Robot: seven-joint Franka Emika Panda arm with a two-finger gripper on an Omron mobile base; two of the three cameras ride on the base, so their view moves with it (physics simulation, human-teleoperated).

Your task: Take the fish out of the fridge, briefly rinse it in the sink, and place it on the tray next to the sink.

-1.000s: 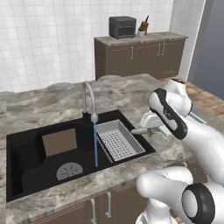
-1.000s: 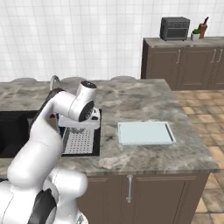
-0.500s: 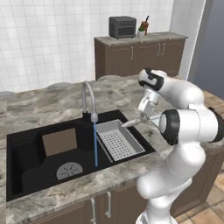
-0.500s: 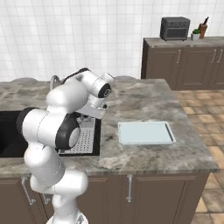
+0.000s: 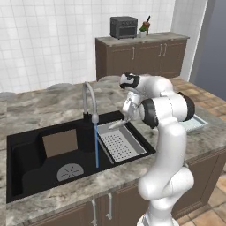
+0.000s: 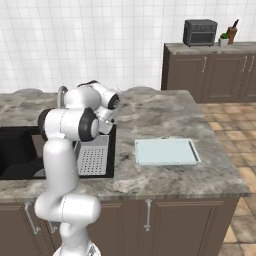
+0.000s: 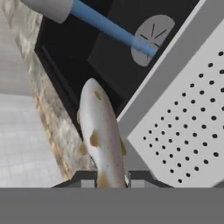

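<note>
My gripper (image 7: 111, 180) is shut on the fish (image 7: 103, 133), a slim pale silvery piece with tan spots that sticks out ahead of the fingertips (image 7: 87, 180). In the left base view the fish (image 5: 116, 125) hangs from the gripper (image 5: 125, 118) over the far left corner of the grey perforated basket (image 5: 122, 142), just right of the tap (image 5: 89, 99). A blue water stream (image 5: 96, 145) runs from the spout into the black sink (image 5: 31, 159). The pale bluish tray (image 6: 166, 151) lies on the counter right of the sink. The fridge is out of view.
The grey basket (image 6: 95, 154) fills the sink's right part. A brown board (image 5: 60, 143) leans in the basin above the round drain (image 5: 70, 172). The marble counter (image 6: 150, 115) surrounds the sink. A toaster oven (image 6: 199, 32) stands on the far cabinets.
The arm has swung left, carrying the fish from beside the basket's right edge to over its left corner, closer to the running tap. The water keeps running.
</note>
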